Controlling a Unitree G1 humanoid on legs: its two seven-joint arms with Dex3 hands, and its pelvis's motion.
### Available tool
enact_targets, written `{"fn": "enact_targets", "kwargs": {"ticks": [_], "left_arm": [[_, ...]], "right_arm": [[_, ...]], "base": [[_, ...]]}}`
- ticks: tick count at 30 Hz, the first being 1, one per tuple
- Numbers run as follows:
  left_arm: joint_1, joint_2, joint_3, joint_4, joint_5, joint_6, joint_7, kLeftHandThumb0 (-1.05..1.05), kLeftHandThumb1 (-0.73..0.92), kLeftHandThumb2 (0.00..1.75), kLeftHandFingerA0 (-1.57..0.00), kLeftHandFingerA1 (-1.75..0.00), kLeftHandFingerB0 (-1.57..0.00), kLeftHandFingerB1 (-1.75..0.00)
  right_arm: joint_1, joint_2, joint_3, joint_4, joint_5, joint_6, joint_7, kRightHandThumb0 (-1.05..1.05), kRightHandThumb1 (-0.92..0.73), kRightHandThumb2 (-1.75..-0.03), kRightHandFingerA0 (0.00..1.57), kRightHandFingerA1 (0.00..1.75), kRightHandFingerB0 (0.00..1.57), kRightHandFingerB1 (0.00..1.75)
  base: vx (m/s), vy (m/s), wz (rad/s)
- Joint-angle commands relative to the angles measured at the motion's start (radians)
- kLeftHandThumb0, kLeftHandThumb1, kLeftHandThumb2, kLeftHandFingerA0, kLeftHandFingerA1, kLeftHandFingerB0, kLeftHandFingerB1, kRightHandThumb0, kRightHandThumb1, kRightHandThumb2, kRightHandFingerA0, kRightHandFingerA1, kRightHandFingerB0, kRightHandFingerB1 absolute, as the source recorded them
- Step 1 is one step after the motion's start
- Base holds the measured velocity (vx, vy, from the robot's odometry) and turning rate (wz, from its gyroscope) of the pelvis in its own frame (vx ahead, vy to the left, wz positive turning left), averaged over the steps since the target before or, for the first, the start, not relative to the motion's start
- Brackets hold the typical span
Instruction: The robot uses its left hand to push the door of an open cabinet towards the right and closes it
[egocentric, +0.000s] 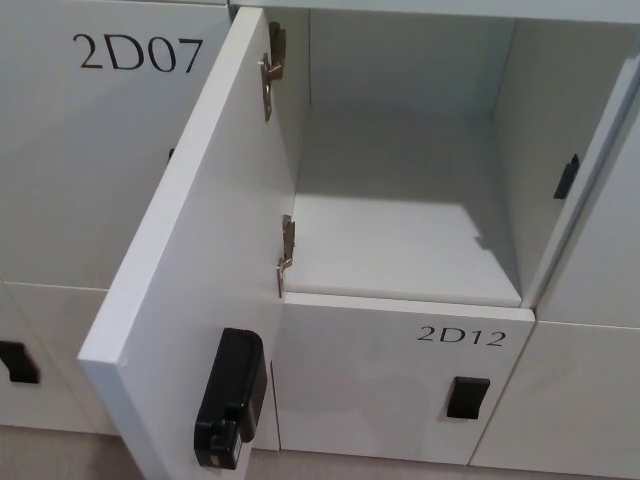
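The open door (190, 280) swings out toward 7 o'clock from the cabinet (410, 200); its lock box (230, 400) sits at 6, locker 2D12 (400, 375) below, 2D07 (100, 130) at 10.

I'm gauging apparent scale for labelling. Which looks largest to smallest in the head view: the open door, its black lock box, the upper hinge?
1. Open door
2. Black lock box
3. Upper hinge, partly because it is farther away

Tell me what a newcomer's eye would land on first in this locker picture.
The open white door swings out toward the camera at centre-left, with a black lock box on its inner face near the bottom edge. Behind it the empty compartment gapes at upper centre, two metal hinges on its left side. The labels 2D07 and 2D12 stand out in black.
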Motion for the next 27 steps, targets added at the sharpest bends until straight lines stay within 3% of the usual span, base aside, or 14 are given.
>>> {"fn": "enact_targets", "kwargs": {"ticks": [1,8,9,11,16,17,19,21,22,27], "left_arm": [[-0.018,0.031,-0.008,0.034,0.012,-0.094,0.026,-0.68,0.77,1.04,-0.28,-0.49,-0.17,-0.43],[-0.018,0.012,-0.004,0.031,0.013,-0.184,0.104,-0.69,0.75,1.02,-0.26,-0.47,-0.16,-0.42],[-0.036,0.008,-0.036,-0.028,0.057,-0.195,0.152,-0.76,0.92,0.73,-0.22,-0.32,-0.16,-0.27],[-0.086,-0.007,-0.106,-0.193,0.146,-0.229,0.219,-0.7,0.92,0.7,-0.21,-0.3,-0.16,-0.28],[-0.083,-0.007,-0.13,-0.256,0.148,-0.216,0.224,-0.7,0.92,0.7,-0.21,-0.3,-0.16,-0.28],[-0.16,-0.036,-0.192,-0.484,0.217,-0.149,0.17,-0.74,0.76,1.06,-0.05,-0.42,-0.11,-0.42],[-0.234,-0.07,-0.251,-0.649,0.273,-0.087,0.116,-0.7,0.76,1.07,-0.04,-0.43,-0.07,-0.41],[-0.25,-0.079,-0.265,-0.683,0.283,-0.068,0.101,-0.7,0.76,1.07,-0.04,-0.43,-0.07,-0.41],[-0.298,-0.106,-0.302,-0.733,0.319,-0.027,0.069,-0.82,0.78,1.06,-0.07,-0.42,-0.1,-0.41],[-0.367,-0.143,-0.364,-0.821,0.371,0.051,0.019,-0.82,0.78,1.06,-0.07,-0.42,-0.1,-0.41]], "right_arm": [[-0.021,-0.024,0.002,0.034,-0.007,-0.043,0.021,-0.54,-0.81,-0.64,0.33,0.34,0.28,0.31],[-0.028,-0.023,0.002,0.045,-0.01,-0.038,0.034,-0.55,-0.82,-0.64,0.32,0.33,0.27,0.3],[-0.023,-0.024,0.008,0.046,-0.016,-0.041,0.027,-0.54,-0.82,-0.64,0.34,0.34,0.28,0.31],[-0.011,-0.026,0.015,0.047,-0.026,-0.046,0.018,-0.55,-0.82,-0.65,0.34,0.34,0.27,0.31],[-0.008,-0.027,0.014,0.048,-0.026,-0.047,0.019,-0.55,-0.82,-0.65,0.34,0.34,0.27,0.31],[-0.011,-0.026,0.018,0.046,-0.03,-0.044,0.01,-0.54,-0.82,-0.65,0.34,0.34,0.28,0.31],[-0.012,-0.027,0.016,0.045,-0.027,-0.046,0.013,-0.52,-0.82,-0.64,0.33,0.33,0.28,0.31],[-0.011,-0.028,0.015,0.045,-0.025,-0.048,0.015,-0.52,-0.82,-0.64,0.33,0.33,0.28,0.31],[-0.012,-0.03,0.014,0.046,-0.024,-0.048,0.019,-0.55,-0.82,-0.65,0.34,0.34,0.27,0.31],[-0.014,-0.034,0.013,0.047,-0.022,-0.048,0.024,-0.55,-0.82,-0.65,0.34,0.34,0.27,0.31]], "base": [[0.0,0.0,0.0],[0.0,0.0,0.0],[0.0,0.0,0.0],[0.0,0.0,0.0],[0.0,0.0,0.0],[0.0,0.0,0.0],[0.0,0.0,0.0],[0.0,0.0,0.0],[0.0,0.0,0.0],[0.0,0.0,0.0]]}}
